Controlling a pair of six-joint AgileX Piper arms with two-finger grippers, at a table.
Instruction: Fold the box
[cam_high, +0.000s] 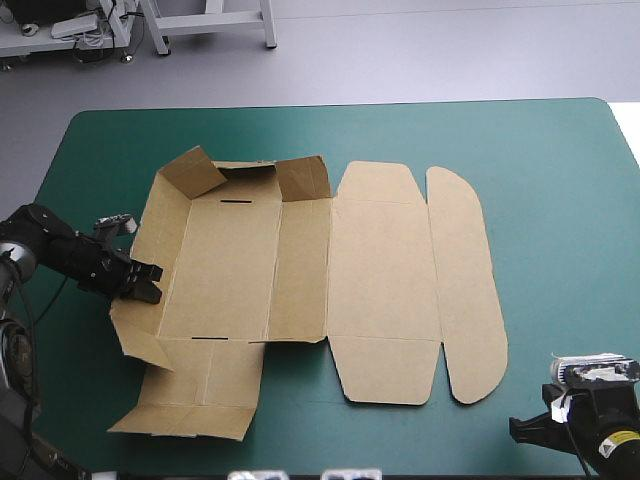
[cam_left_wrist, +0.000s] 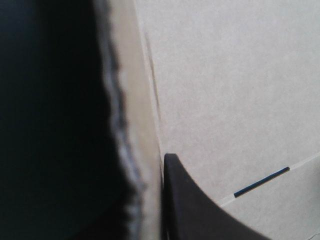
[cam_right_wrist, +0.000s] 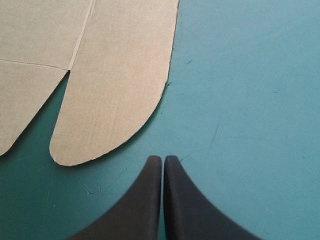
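Note:
The brown box (cam_high: 300, 260) lies as a cut sheet on the table, its lid and rounded flap flat to the right. The left wall is tilted up, and two corner flaps (cam_high: 195, 172) stand raised at the far left. A near flap (cam_high: 195, 400) lies flat toward the front edge. My left gripper (cam_high: 145, 283) is shut on the left wall. In the left wrist view the board's edge (cam_left_wrist: 145, 150) runs between its fingers, with one black finger (cam_left_wrist: 190, 210) on the inner face and the other hidden. My right gripper (cam_high: 520, 428) (cam_right_wrist: 163, 161) is shut over bare cover, just short of the rounded flap (cam_right_wrist: 115, 85).
Teal-green cover (cam_high: 540, 150) shows to the right of the box and beyond it. The table's front edge lies close to the right gripper. A slot (cam_left_wrist: 261, 181) is cut in the box floor near the left gripper.

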